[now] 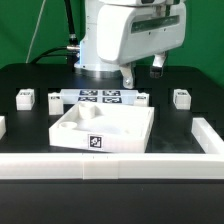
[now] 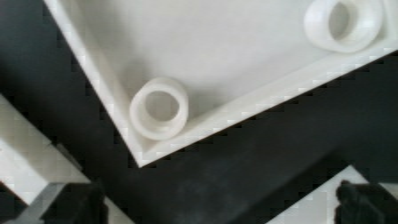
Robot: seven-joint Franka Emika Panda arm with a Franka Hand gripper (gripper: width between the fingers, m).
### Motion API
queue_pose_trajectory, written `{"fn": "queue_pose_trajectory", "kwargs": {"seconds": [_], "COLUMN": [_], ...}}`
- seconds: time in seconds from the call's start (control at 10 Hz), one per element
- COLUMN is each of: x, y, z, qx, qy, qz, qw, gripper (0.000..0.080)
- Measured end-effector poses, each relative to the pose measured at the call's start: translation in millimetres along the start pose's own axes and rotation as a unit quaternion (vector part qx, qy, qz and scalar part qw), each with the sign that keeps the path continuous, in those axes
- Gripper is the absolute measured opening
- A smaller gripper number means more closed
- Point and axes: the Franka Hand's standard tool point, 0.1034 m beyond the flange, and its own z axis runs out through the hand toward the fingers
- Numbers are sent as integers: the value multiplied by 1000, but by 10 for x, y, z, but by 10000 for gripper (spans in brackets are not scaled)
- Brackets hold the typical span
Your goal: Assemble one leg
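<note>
Small white legs with marker tags stand on the black table in the exterior view: two at the left [image 1: 25,97] [image 1: 55,100] and two at the right [image 1: 181,97]. The large white square tray-like part [image 1: 100,128] lies in the middle, and its corner fills the wrist view [image 2: 231,60] with two round sockets [image 2: 164,105] [image 2: 347,22]. My gripper [image 1: 143,72] hangs above the tray's far side. In the wrist view the gripper [image 2: 214,205] is open wide and empty, with dark fingertips [image 2: 63,205] at both lower edges. Other white pieces show at the lower left and lower right of the wrist view.
The marker board [image 1: 100,97] lies behind the tray, with one of the legs [image 1: 143,98] at its right end. A white raised border [image 1: 110,165] runs along the table's front and up the exterior view's right side [image 1: 207,135].
</note>
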Motion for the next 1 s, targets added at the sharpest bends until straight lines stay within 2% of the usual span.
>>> {"fn": "queue_pose_trajectory", "kwargs": {"seconds": [0.2,0.3,0.7,0.8,0.9,1.0], "x": [-77,-132,-163,-185,-292,-422], "y": [-149,-205,-217,-208,-245,-332], "z": [118,176,203,222,301,393], "qx": [0,4,6,1,-8,-12], "qy": [2,-5,-8,-3,6,11], "qz": [-38,-67,-73,-93,-121,-135], "qw": [999,998,997,996,993,991], "gripper": [650,650,650,650,650,650]}}
